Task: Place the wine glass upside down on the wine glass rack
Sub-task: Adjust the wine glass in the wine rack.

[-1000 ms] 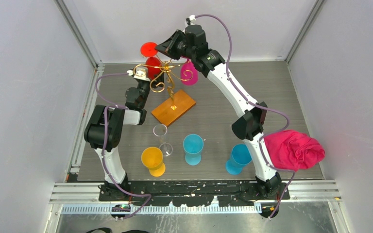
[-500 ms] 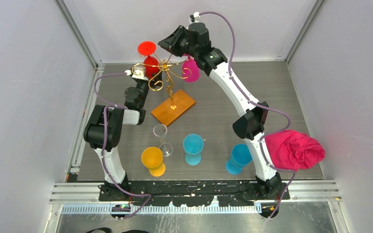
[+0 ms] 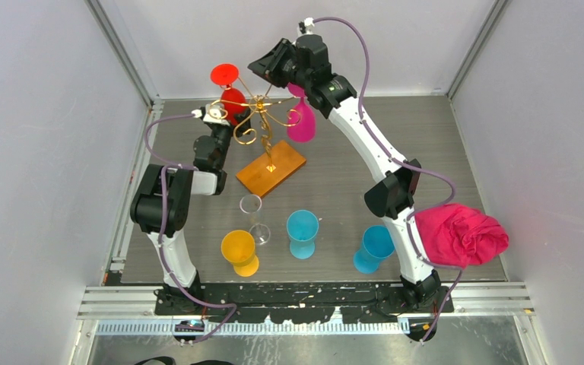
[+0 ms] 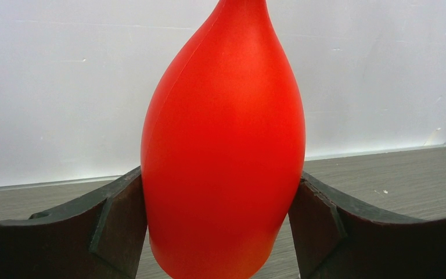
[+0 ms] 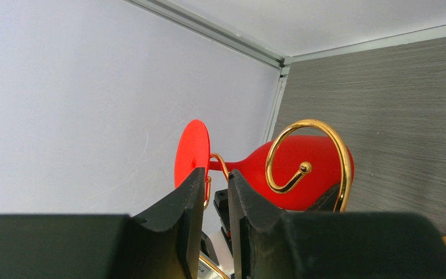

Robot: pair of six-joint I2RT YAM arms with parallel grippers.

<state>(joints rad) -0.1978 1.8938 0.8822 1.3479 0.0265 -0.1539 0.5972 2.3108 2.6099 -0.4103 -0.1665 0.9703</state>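
Right now the red glass (image 4: 223, 133) hangs upside down at the left side of the rack (image 3: 262, 114), foot up and bowl down. The left gripper (image 4: 220, 175) has it by the bowl: both fingers (image 4: 119, 224) lie against the red sides, one on each, so the pincer is pinching the glass at its widest part. From the right wrist view the glass's stem runs beside a gold curl of the rack, just below the round foot; whether the wire already bears it I cannot tell.

The pink glass (image 3: 301, 123) also hangs upside down, on the rack's right side, bowl down beside a scroll arm. The right gripper (image 5: 216, 180) sits about level with the rack's top, near the back wall, pointing left towards the red foot. Its fingers stand a narrow slit apart, with nothing between them; gold wire, a bit of red stem and parts of the left gripper show beyond the gap.

The rack's wooden base (image 3: 271, 169) lies flat on the table (image 3: 334, 190), turned at an angle. Nearer the arm bases stand a clear glass (image 3: 251, 205), a yellow glass (image 3: 238, 247) and two blue glasses (image 3: 302, 226), all upright and well apart from the rack. A pink cloth (image 3: 460, 234) is bunched at the table's right edge, beside the right arm.
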